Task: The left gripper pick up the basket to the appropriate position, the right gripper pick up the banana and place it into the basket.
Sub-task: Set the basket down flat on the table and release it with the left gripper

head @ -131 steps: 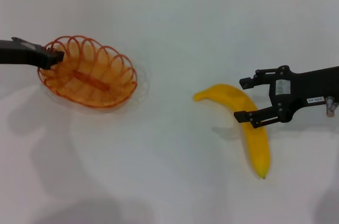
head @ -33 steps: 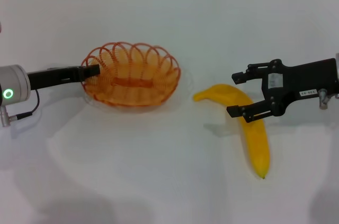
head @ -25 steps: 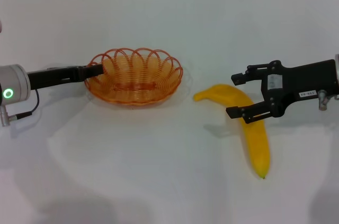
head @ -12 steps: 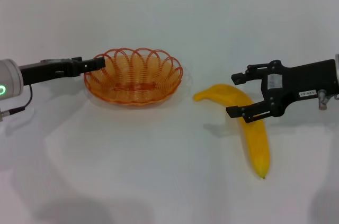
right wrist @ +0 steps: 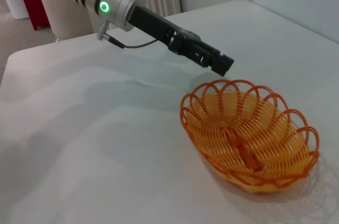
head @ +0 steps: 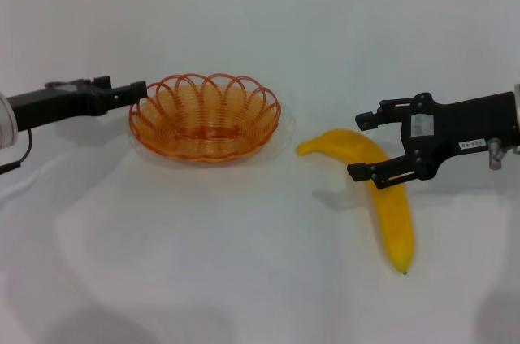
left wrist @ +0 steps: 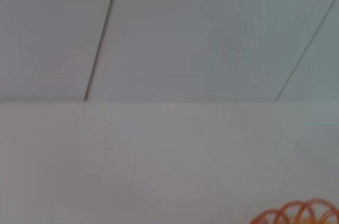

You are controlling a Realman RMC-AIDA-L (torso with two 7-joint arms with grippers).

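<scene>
Basket point(head: 205, 119) sits on the table point(head: 244, 279) upper-left of centre in the head view, upright, nothing in it; right wrist view confirms only bare wire inside. Left end effector point(head: 136, 90) is at the basket's left rim edge, raised a bit and apparently clear of the wire; it holds nothing, and its fingers are parted. Left wrist view catches only a sliver of the basket rim in its lower right corner. Banana point(head: 376, 189) lies flat on the table right of centre, well apart from the basket, long axis running from the stem end at upper left, nearest the basket, down to the dark tip at lower right. Right end effector point(head: 363, 147) comes in from the right edge of frame, fingers spread wide and straddling the banana's upper curved section, one finger on the far side, one on the near side, roughly across the long axis. Not gripping; height above the fruit is hard to judge from overhead. Right arm is the nearer one by far. Judgement: basket placing looks done, next is lower, close on the banana, then carry it leftward to the basket. Banana is longer than the basket, so expect it to overhang the rim.
</scene>
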